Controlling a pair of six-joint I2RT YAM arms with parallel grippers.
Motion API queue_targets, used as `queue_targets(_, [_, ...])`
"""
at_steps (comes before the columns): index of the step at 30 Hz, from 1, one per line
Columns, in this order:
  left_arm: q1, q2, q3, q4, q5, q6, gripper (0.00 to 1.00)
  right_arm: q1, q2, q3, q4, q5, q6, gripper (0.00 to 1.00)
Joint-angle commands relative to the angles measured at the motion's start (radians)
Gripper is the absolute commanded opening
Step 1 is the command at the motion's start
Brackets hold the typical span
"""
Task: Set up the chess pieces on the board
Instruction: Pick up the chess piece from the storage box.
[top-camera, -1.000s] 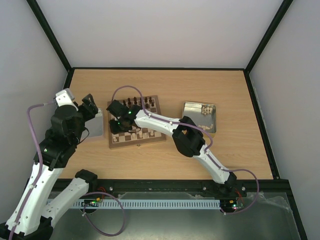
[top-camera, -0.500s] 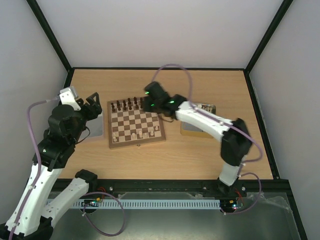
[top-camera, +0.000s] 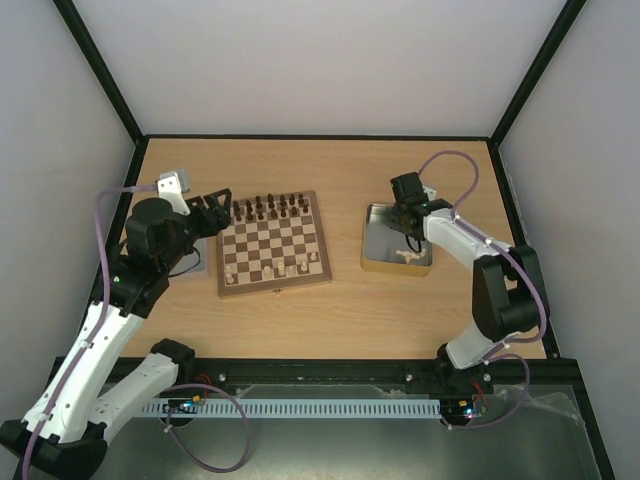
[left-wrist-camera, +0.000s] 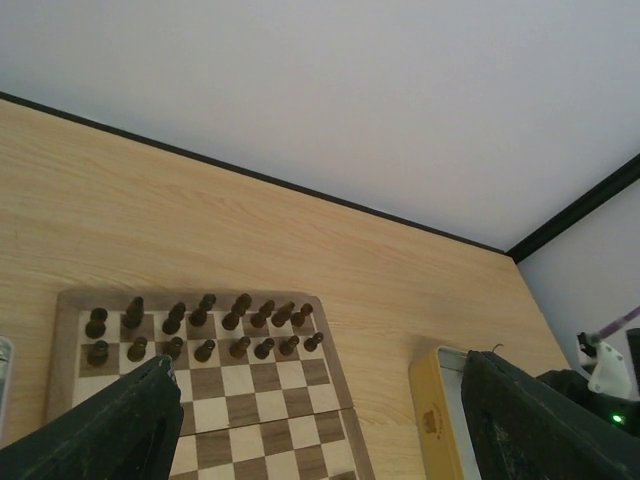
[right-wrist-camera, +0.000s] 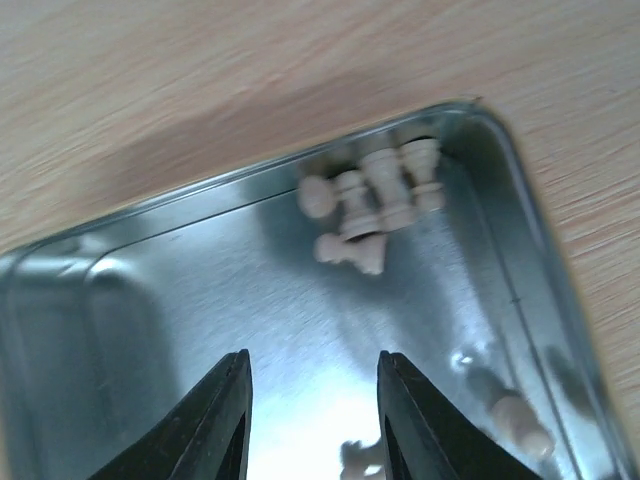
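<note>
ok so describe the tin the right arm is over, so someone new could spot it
Find the chessboard in the middle of the table. The tin lies flat to its right, apart from it, under the open right gripper. It is a shallow shiny metal tray with a yellow outer wall, holding loose cream pieces, whereas the board carries standing dark pieces.

The top camera looks down from behind the arm bases (top-camera: 172, 360) on the pale wooden table (top-camera: 340, 300). The left wrist camera faces low across the checkered wooden chessboard (left-wrist-camera: 250, 385) to the far wall (left-wrist-camera: 350, 100); the right wrist camera hangs close over the shallow metal tin (right-wrist-camera: 200, 290), visible in all three
</note>
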Motion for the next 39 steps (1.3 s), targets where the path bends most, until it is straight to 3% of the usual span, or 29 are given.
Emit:
queue_targets(1, [0.004,0.016,-0.022,0.056,0.052,-0.038,0.78,-0.079,0.075,-0.018,0.06,0.003,-0.063,0.33])
queue_targets(10, [0.004,0.034,-0.024,0.048,0.058,-0.039,0.78,-0.115,0.218,0.044,0.118,-0.014,-0.088,0.32])
queue_targets(21, [0.004,0.045,-0.03,0.047,0.058,-0.038,0.78,-0.118,0.265,0.036,0.194,-0.031,-0.112,0.32])
queue_targets(27, [0.004,0.044,-0.033,0.047,0.053,-0.035,0.78,-0.12,0.258,0.038,0.203,-0.026,-0.099,0.37])
queue_targets(39, [0.004,0.041,-0.045,0.047,0.052,-0.038,0.78,-0.118,0.248,0.028,0.198,-0.132,-0.154,0.2])
